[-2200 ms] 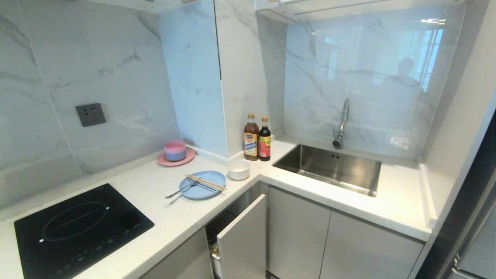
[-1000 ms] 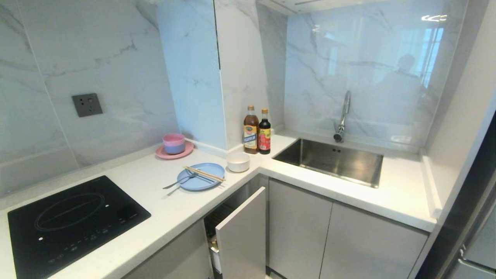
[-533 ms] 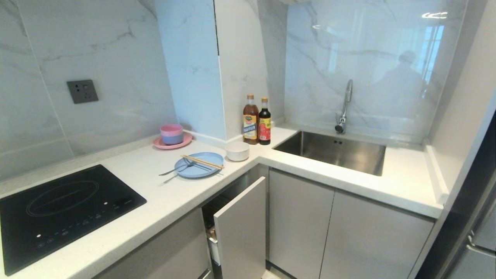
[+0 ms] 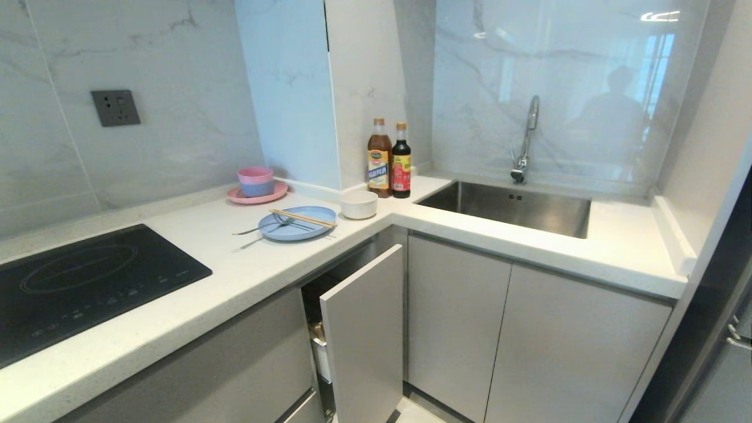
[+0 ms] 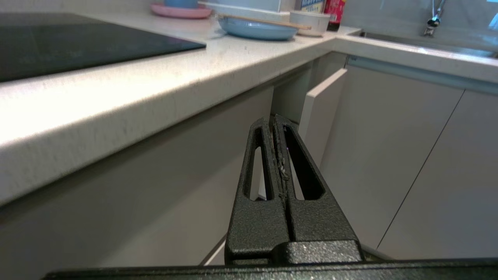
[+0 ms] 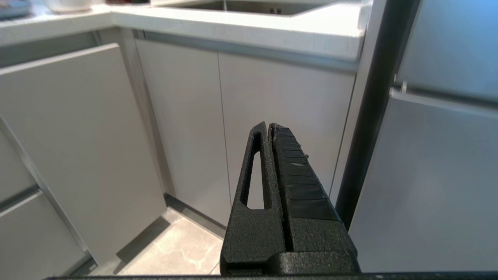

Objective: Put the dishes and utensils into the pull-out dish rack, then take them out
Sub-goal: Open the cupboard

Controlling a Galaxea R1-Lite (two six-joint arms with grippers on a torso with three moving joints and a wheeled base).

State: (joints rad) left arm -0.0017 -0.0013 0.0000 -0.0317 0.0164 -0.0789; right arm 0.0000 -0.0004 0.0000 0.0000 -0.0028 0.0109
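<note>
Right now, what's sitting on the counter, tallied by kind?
Plates: 2, the light-blue plate and a pink plate
Bowls: 3, the off-white bowl and two small stacked bowls
Bottles: 2, side by side
Chopsticks: 1 pair, lying across the light-blue plate
Metal cutlery: 2 pieces, ends on the same plate
Total: 10

Light-blue plate (image 4: 298, 223) under chopsticks (image 4: 302, 218) and fork (image 4: 258, 228), off-white bowl (image 4: 359, 204) beside, rack front panel (image 4: 364, 335) ajar
</note>
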